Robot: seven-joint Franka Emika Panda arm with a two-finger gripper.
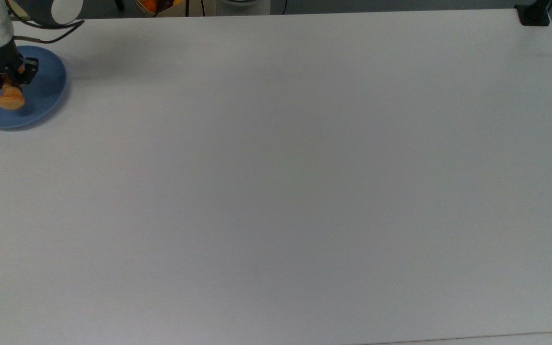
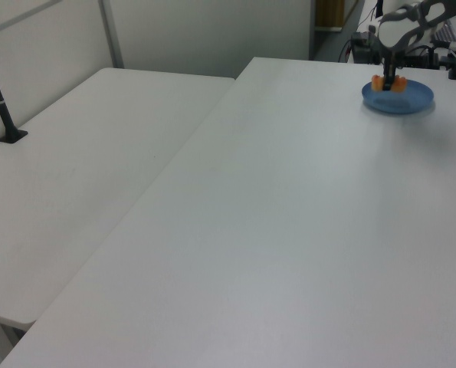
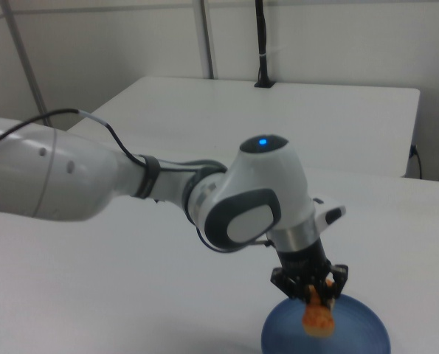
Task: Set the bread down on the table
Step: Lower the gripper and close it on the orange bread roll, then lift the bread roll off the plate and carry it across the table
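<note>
The bread [image 1: 9,99] is a small golden-orange roll hanging from my gripper [image 1: 6,87], which is shut across its middle. It hangs just above the round blue plate [image 1: 41,103] at the top view's far left corner of the white table [image 1: 276,191]. In the left view the bread [image 2: 388,85] sits over the plate [image 2: 413,100] at the far right. In the right view the gripper [image 3: 319,295] points down at a slight tilt and the bread [image 3: 316,316] dangles over the plate [image 3: 363,332].
A black clamp [image 1: 534,14] sits on the table's corner at the top view's top right. A second white table [image 2: 74,161] with a black post [image 2: 1,107] adjoins at the left view's left. Orange items [image 1: 149,5] lie beyond the far edge.
</note>
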